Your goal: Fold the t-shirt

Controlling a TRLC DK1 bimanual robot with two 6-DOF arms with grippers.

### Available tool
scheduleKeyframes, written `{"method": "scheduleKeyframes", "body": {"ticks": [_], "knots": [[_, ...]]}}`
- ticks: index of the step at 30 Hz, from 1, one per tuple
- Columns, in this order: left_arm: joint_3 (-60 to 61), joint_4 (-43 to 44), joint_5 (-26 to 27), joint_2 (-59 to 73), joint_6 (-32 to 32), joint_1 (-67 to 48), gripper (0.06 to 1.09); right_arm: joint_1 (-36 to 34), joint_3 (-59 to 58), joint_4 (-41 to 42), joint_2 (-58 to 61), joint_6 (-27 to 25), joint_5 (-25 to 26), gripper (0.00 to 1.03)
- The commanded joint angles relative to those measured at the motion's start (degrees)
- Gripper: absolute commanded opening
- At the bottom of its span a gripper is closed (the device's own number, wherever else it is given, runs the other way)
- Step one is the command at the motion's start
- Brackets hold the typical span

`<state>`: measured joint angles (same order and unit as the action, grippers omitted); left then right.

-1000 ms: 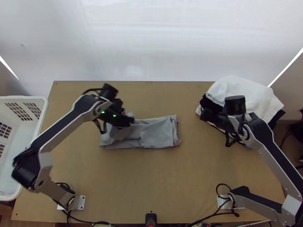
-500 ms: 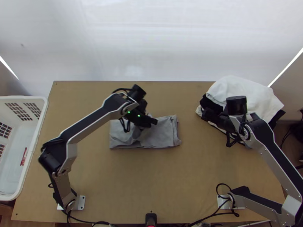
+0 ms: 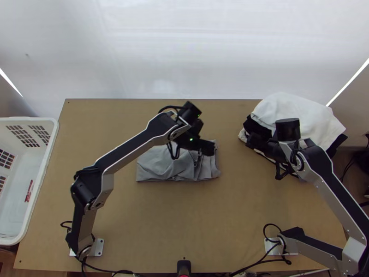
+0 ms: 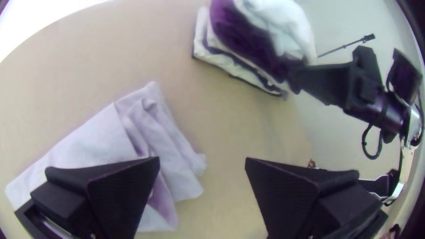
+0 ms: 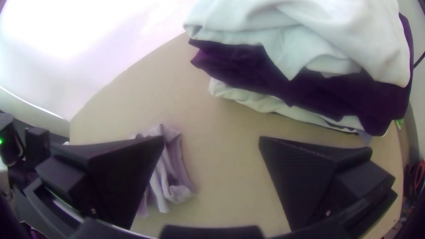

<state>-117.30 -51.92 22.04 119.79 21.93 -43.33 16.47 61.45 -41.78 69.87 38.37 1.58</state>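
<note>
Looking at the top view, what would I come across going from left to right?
White plastic basket → left arm's metal foot → grey T-shirt → heap of white and black clothes

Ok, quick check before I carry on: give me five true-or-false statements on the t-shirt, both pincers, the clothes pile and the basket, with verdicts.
1. The grey t-shirt is spread out fully, unfolded. False: it lies folded into a compact bundle, creased at one end.
2. The left pincer is clamped on the t-shirt. False: its fingers stand wide apart, gripping nothing.
3. White cloth tops the clothes pile, with dark cloth beneath. True.
4. The right pincer is open. True.
5. The white basket stands beside the clothes pile. False: it is by the left arm's side, across the table from the pile.
</note>
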Motion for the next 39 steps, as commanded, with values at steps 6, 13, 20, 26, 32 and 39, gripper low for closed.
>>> {"method": "scheduleKeyframes", "body": {"ticks": [6, 13, 20, 26, 32, 39], "knots": [[-7.9, 0.2, 1.2, -1.5, -2.0, 3.6, 1.05, 0.8, -3.3, 3.0, 0.9, 0.0, 0.0, 0.99], [-2.6, -16.1, -17.0, 0.2, -14.0, 10.3, 1.05, 1.9, -3.0, 3.7, 2.8, 0.3, 0.0, 0.99], [8.0, -9.9, -20.7, -4.6, -17.6, 9.1, 1.05, 2.1, -2.9, 4.4, 3.4, 1.1, -0.1, 0.99], [5.6, -10.1, -20.3, -2.6, -16.2, 1.7, 1.05, 2.2, -2.7, 4.4, 3.1, 1.0, -0.1, 0.99], [1.5, -11.7, -20.3, 0.8, -15.9, -3.5, 1.05, 1.7, -3.2, 4.4, 2.3, 0.9, -0.1, 0.99], [-3.4, -14.4, -20.4, 4.8, -14.7, -7.2, 1.05, 1.0, -2.9, 4.4, 1.9, 0.8, -0.1, 0.99]]}}
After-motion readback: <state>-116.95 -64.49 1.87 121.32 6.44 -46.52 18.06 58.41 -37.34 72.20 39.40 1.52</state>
